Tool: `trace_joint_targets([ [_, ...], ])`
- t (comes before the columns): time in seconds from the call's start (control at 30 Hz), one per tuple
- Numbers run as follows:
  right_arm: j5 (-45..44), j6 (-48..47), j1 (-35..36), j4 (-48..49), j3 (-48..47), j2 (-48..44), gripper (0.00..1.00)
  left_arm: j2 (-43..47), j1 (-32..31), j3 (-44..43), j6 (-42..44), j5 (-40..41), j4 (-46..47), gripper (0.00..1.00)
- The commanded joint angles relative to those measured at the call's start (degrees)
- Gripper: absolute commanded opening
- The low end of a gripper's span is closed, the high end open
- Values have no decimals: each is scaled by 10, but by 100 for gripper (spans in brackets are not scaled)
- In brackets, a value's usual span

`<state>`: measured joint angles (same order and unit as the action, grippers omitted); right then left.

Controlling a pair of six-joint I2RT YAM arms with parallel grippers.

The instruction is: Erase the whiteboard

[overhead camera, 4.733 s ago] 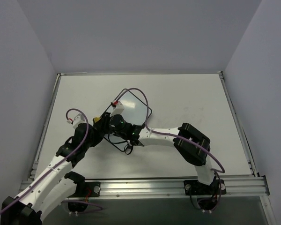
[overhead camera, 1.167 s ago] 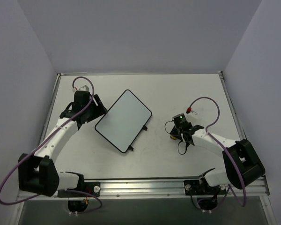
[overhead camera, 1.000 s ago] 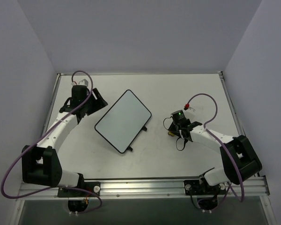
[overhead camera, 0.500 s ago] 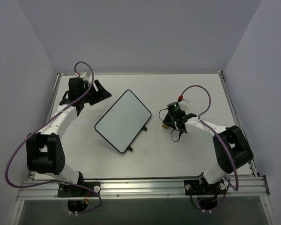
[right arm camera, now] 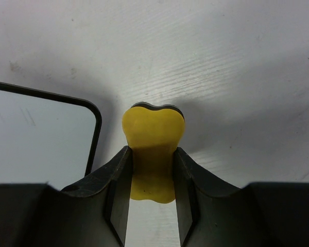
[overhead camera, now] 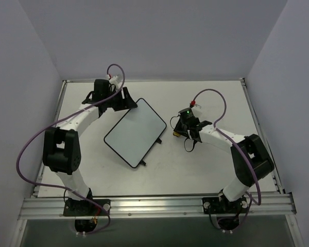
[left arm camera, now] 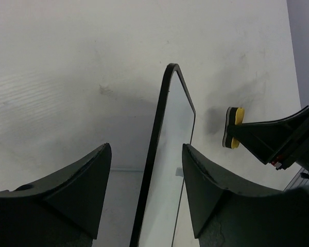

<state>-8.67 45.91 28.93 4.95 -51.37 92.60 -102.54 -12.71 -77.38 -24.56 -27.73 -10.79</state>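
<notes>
The small flat rectangular whiteboard [overhead camera: 135,132] with rounded corners and a thin black frame stands propped up at a slant on the white tabletop [overhead camera: 211,103]. It is turned diagonally, one short end towards the far right and the other towards the near left. Two small black feet [overhead camera: 159,140] stick out from the long edge that faces the right arm. From above its surface looks plain white. The right wrist view shows a couple of faint thin streaks near one corner [right arm camera: 36,134].

At the whiteboard's far corner, the left gripper [overhead camera: 130,101] has its fingers spread wide. In the left wrist view the board's framed edge [left arm camera: 172,154] runs up between the two fingers [left arm camera: 77,185], with a gap on either side.

Just beside the whiteboard's far-right corner, the right gripper [overhead camera: 176,134] is clamped on a small yellow sponge [right arm camera: 153,128] with a dark backing layer. The sponge sticks out past the fingertips and sits a little apart from the board's frame. The left wrist view shows the same sponge [left arm camera: 234,126] beyond the board.
</notes>
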Motion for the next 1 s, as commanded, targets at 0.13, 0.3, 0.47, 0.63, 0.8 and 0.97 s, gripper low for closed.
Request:
trace_joint_targets([
  [0.13, 2, -15, 19, -8, -59, 30, 1, -12, -33, -15, 24, -20, -6, 44],
  [0.3, 36, -23, 21, 20, -86, 58, 1, -8, -42, 7, 21, -20, 9, 17],
  [0.47, 70, -17, 22, 45, -123, 96, 0, -6, -42, 9, 27, -17, 5, 2],
  [0.63, 132, -14, 22, 81, -159, 121, 0, -5, -48, 16, 36, -7, 3, 2],
  [0.8, 151, 3, 31, 136, -170, 116, 0, -2, -51, 32, 37, 0, 21, 2],
  [0.97, 192, 31, 29, 161, -218, 170, 0, 4, -53, 47, 39, 5, 37, 2],
])
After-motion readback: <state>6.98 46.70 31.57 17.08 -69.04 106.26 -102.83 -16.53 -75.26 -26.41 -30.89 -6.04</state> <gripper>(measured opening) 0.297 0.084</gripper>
